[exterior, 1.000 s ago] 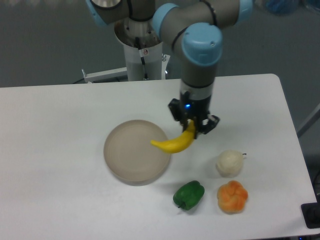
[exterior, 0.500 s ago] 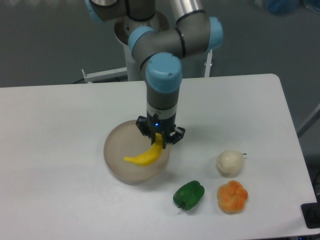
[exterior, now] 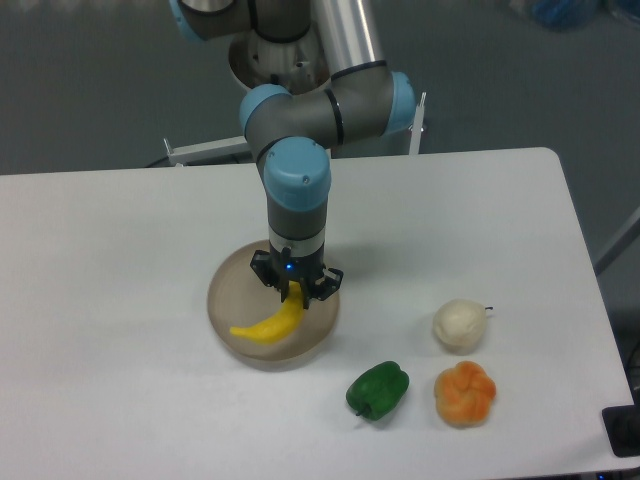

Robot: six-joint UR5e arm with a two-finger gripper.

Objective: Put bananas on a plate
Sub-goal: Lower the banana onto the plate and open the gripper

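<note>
Directly over the plate (exterior: 225, 290), the claw (exterior: 295, 288) points straight down with its two fingers pinched on the upper end of the banana (exterior: 266, 323). That fruit curves down and away from the grip, its free tip reaching toward the plate's near rim (whether it touches the dish surface cannot be told from this angle). Beyond the plate, further along the white tabletop (exterior: 110, 250), sit three other items: a green pepper (exterior: 378, 389) just past the plate's near edge, a whitish garlic-like ball (exterior: 459, 325) further out, and an orange lobed fruit (exterior: 465, 393) furthest away.
</note>
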